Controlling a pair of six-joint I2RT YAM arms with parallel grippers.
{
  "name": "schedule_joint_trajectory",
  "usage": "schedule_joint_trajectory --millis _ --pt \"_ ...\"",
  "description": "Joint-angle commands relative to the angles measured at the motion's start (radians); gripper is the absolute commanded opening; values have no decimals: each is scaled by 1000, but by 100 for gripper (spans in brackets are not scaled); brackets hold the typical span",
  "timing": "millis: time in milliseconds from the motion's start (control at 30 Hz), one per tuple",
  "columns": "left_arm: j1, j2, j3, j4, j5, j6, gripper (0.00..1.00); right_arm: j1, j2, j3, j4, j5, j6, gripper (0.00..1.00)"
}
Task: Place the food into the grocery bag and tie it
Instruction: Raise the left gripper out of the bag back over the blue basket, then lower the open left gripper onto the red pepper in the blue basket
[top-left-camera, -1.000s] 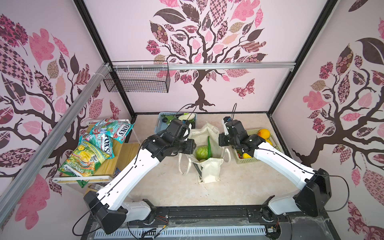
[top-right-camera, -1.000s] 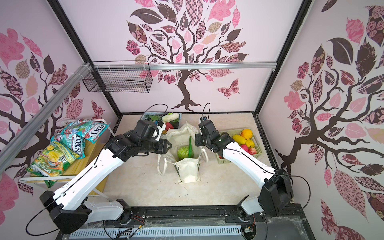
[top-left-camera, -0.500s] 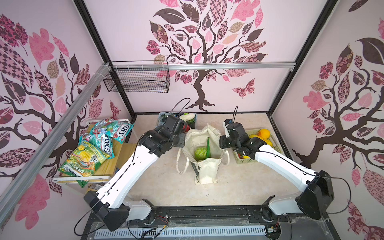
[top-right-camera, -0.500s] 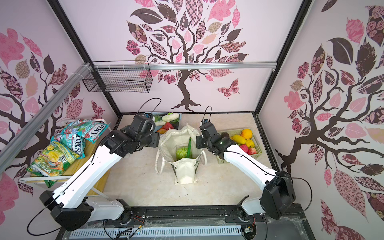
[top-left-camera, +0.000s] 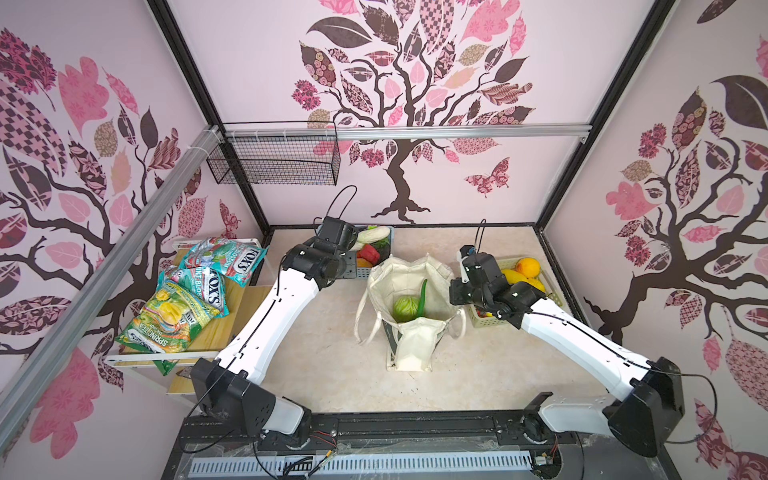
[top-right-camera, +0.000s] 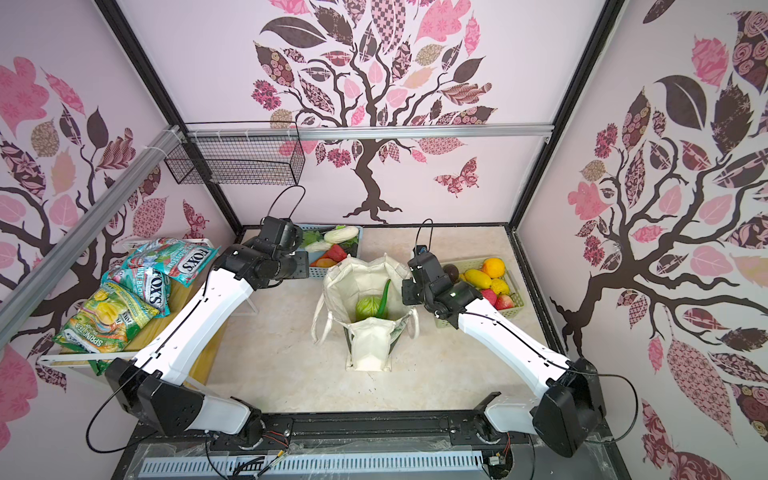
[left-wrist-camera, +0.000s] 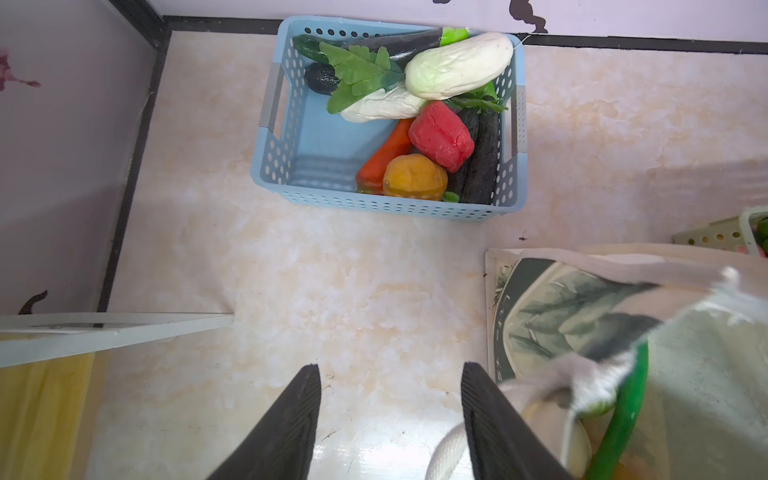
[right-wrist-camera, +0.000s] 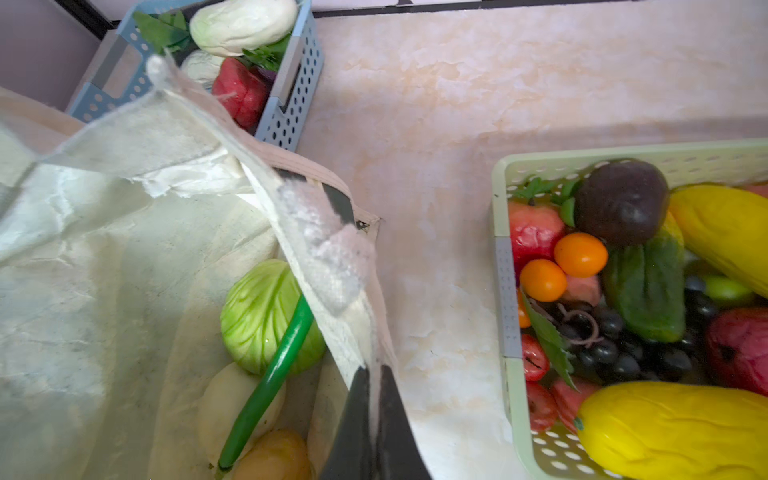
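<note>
The bag (top-left-camera: 390, 278) stands upright in the middle of the table (top-left-camera: 332, 374), between the blue basket (top-left-camera: 361, 272) on the far left and the green basket (top-left-camera: 486, 322) on the right. Its mouth faces up and gapes wide. In both top views the opening runs longer across than from near to far, and the near panel is folded down toward my edge of the table. One handle (top-left-camera: 362, 320) hangs loose off the left side.

My right gripper (right-wrist-camera: 374, 370) is pinched tight on the right rim of the bag (right-wrist-camera: 104, 249), with the cloth caught between the pads and the frayed edge rising past them.

My left gripper (left-wrist-camera: 390, 370) hangs above the table just left of the bag (left-wrist-camera: 582, 299). Its jaws are moderately apart with only bare tabletop between them. A cream strap lies just outside one finger (left-wrist-camera: 490, 415).

Inside the bag I see the cabbage (right-wrist-camera: 262, 316) low down and a long green stalk (right-wrist-camera: 270, 378) leaning across it. The stalk (top-left-camera: 423, 297) has its foot at the near end of the bag floor and its tip points up toward the far rim, so its axis runs near to far. Two pale or tan pieces sit beside its foot; I cannot tell what they are.

The blue basket (left-wrist-camera: 374, 203) holds a red pepper (left-wrist-camera: 440, 135), an orange one (left-wrist-camera: 415, 178) and white vegetables.
</note>
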Motion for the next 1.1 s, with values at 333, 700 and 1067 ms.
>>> schedule_joint_trajectory --millis 333,700,1067 --pt "20 244 40 154 94 -41 63 -74 -124 -39 -127 62 11 1" --pt "83 474 199 180 135 -13 72 -73 -122 -37 -151 64 18 1" --pt "106 667 424 115 148 17 76 -74 -59 6 -145 57 1 1"
